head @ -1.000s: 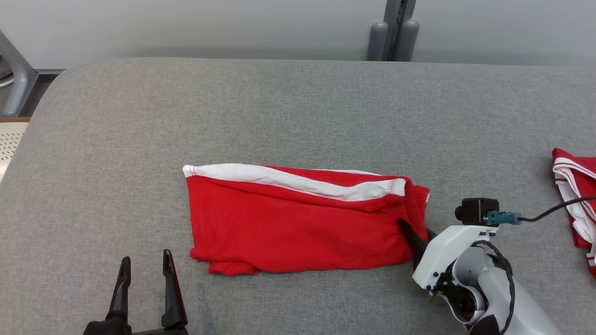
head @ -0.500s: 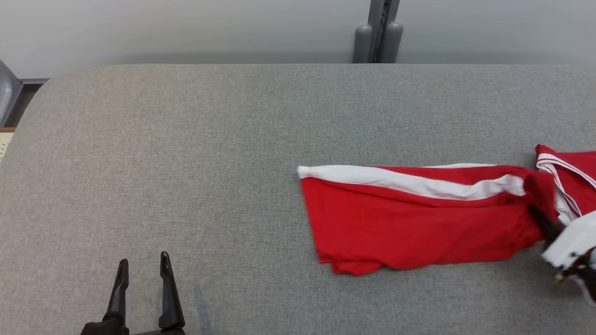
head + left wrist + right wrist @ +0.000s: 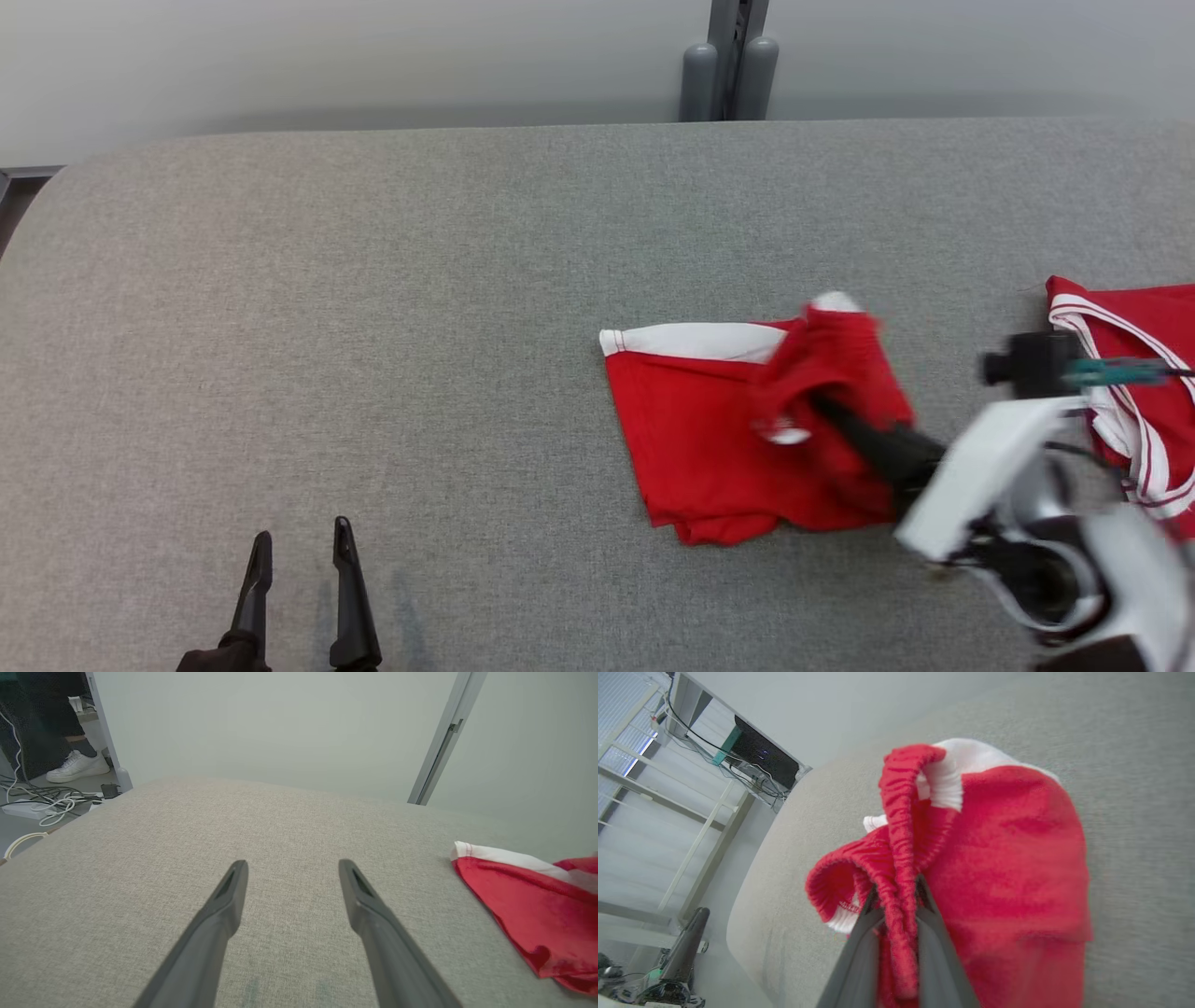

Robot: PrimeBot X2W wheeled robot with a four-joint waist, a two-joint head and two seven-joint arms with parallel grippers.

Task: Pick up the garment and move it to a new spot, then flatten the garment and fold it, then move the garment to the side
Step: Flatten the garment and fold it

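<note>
Grasping the garment [image 3: 709,439] narrowly, right end effector [image 3: 896,891] may drop it if elastic [image 3: 899,826] slips; left end effector [image 3: 292,868] is released.

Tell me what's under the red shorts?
The grey table lies under the shorts. The right gripper holds one end up; anything beneath the cloth is hidden.

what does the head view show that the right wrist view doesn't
Head view: the open left gripper and a second red, white-striped garment at the right edge. Right wrist view: the gathered red elastic waistband pinched between dark fingers. Both: the red shorts with a white side stripe, the right gripper shut on them, the grey fabric table.
</note>
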